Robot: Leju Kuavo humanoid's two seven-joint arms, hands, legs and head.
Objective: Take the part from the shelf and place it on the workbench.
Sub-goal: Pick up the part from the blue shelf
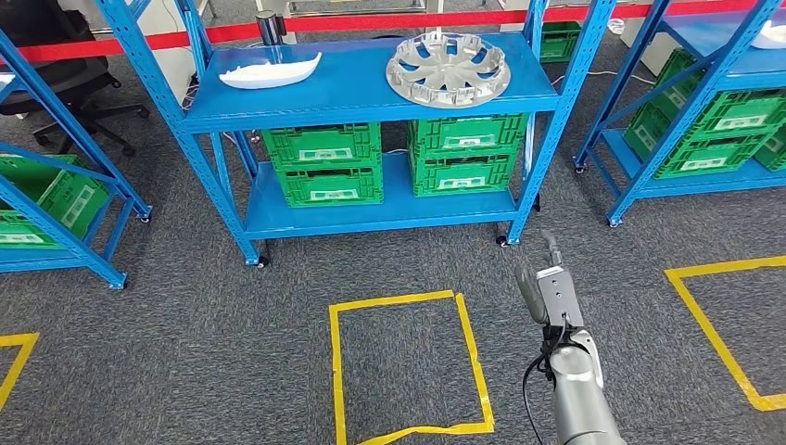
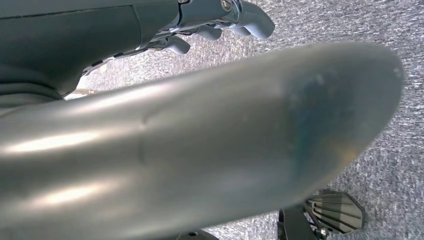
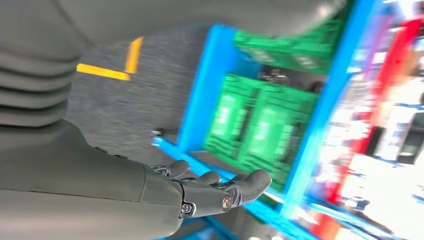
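Note:
A silver wheel cover lies on the top board of the blue shelf, right of centre. A white curved part lies on the same board to the left. My right hand is raised low in front of the shelf's right post, well below and short of both parts. In the right wrist view that hand is open and holds nothing, with the shelf's green crates beyond it. My left hand hangs over grey carpet, its fingers loosely spread and holding nothing.
Green crates fill the shelf's lower levels. More blue shelves stand at the left and right. A yellow tape square marks the carpet before the shelf. A black chair and a red barrier lie behind.

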